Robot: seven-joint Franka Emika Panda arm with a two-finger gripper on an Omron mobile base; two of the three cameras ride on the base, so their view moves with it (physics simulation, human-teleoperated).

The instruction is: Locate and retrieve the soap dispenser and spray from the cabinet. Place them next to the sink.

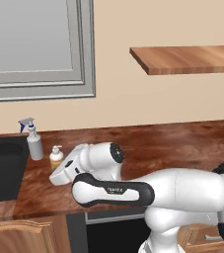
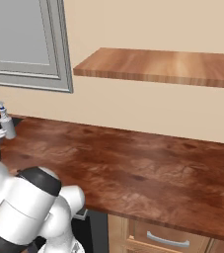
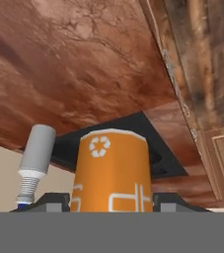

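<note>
The spray stands on the wooden surface (image 1: pixel 172 143) just beside the sink (image 1: pixel 2 168), and the soap dispenser (image 1: pixel 56 157) is still held above the surface, so the task looks nearly finished. The spray is upright near the sink's edge, apart from the robot. The soap dispenser is just beside it, and in the hand view its orange body sits between the two dark fingertips of the pincer (image 3: pixel 112 200), which is closed narrowly on it. From the left base view the dispenser seems to be still above the surface. What appears left is to lower it onto the surface, let go of it and pull the arm clear. The one cabinet (image 2: pixel 158 66) shelf board on the wall carries nothing.
</note>
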